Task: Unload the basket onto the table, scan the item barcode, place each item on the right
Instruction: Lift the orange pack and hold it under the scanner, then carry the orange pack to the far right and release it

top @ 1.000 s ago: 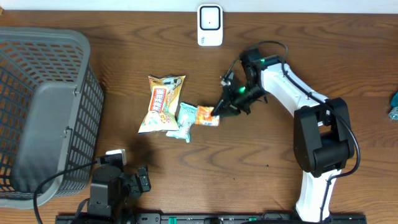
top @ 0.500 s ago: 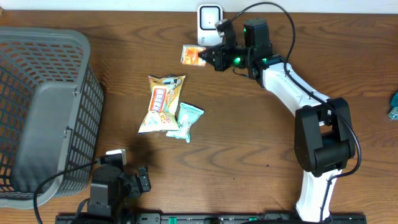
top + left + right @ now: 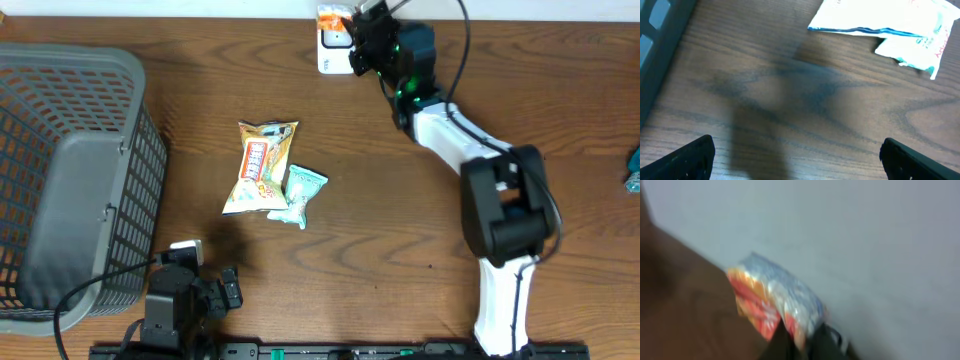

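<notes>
orange packet (image 3: 338, 14) at the top centre of the overhead frame, pinched in the right jaws, closed tight on its edge. overlaps the top of the white scanner (image 3: 334, 52) standing at the far edge of the table (image 3: 400, 230); touching it or just in front, cannot tell. right arm (image 3: 450, 135) stretched from the lower right of the frame up to that spot.

right wrist view blurred: same packet (image 3: 772, 300) in the lower middle, orange and white, shiny and crinkled, pale wall behind, brown wood at the left, dark fingertips (image 3: 825, 342) gripping from below.

left jaws spread wide, dark tips (image 3: 690, 157) in the two lower corners of the left wrist view, bare wood between them. left arm (image 3: 180, 300) low at the bottom left of the overhead frame, just beside the grey basket (image 3: 70, 170).

yellow snack bag (image 3: 262, 168) and teal packet (image 3: 303, 193) lying flat mid-table, touching side by side, well apart from both arms; edges of both at the upper right of the left wrist view.
</notes>
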